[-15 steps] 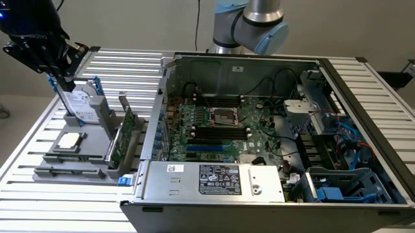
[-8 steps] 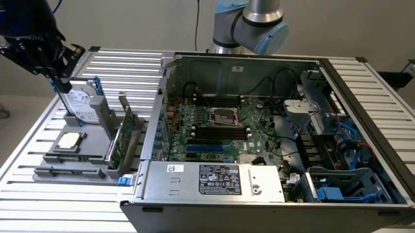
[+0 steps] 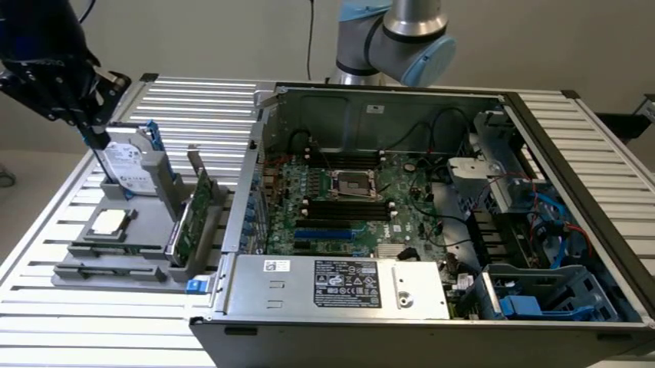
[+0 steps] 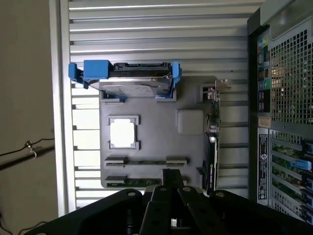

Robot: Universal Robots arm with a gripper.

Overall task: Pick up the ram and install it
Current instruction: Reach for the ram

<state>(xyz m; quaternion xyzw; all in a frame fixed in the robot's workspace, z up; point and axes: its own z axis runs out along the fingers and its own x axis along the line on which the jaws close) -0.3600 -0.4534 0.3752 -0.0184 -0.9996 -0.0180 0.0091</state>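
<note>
Grey tray (image 3: 146, 224), lower left of exterior view: ram (image 3: 121, 248) seated edge-up in its slot, prob. for easy pinching. Gripper (image 3: 97, 146) hangs upper left. Wrist view: gripper fingers shut, empty; ram unpicked.

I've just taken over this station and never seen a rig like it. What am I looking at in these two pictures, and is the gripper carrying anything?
One picture is taken from off the arm: the robot arm stands behind an open computer case. The other is from the wrist, looking down past the gripper, shut and seemingly empty, onto a grey tray. On it sit a hard drive, a processor, an expansion card, one ram stick and a second ram stick.
</note>
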